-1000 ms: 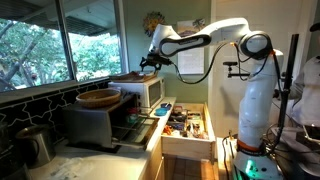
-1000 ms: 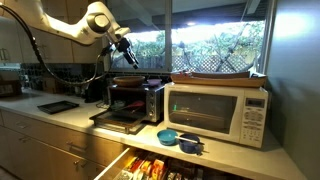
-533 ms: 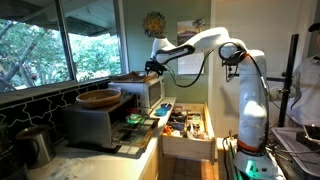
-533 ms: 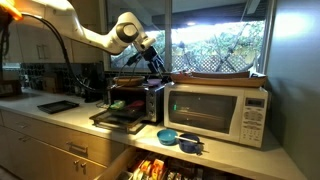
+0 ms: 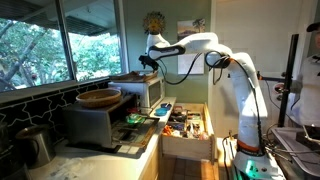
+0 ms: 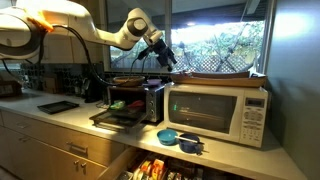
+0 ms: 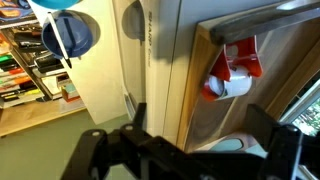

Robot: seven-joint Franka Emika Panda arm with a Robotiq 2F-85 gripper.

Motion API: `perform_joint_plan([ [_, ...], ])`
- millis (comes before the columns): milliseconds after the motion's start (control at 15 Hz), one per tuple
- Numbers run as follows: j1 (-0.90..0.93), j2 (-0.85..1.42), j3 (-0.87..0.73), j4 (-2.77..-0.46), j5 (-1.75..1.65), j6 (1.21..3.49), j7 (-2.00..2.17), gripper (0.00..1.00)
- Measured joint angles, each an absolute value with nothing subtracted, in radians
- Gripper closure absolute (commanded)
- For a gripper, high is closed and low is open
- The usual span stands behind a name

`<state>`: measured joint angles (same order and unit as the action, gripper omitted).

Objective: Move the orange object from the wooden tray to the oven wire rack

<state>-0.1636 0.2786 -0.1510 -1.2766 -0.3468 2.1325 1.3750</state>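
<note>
Approach step: hovering by wooden tray [image 7: 285, 105] atop microwave [image 6: 215, 112], gripper [image 7: 185, 150] spread wide, empty. Orange object [image 7: 232, 72] lying on tray near its edge. Long axis roughly up-down in wrist view, white end lowermost. Next: descend, straddle that axis, close, carry toward oven [image 6: 138, 98].

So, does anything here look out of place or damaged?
Nothing looks spilled or broken. The small oven's door hangs open, the drawer of colourful items is pulled out, and the wooden tray lies on top of the microwave, an unusual spot.
</note>
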Motion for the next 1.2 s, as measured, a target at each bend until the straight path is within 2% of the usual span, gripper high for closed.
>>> perform_joint_plan([
  [200,-0.159,0.282,-0.156,-1.265,-0.348,2.125,1.382,0.0],
  [600,-0.138,0.373,-0.191,-1.157,-0.447,2.144,1.7,0.0],
  [1000,-0.12,0.5,-0.23,-1.042,-0.535,2.287,1.954,0.0],
  [1200,-0.122,0.531,-0.23,-1.014,-0.528,2.289,1.983,0.0],
])
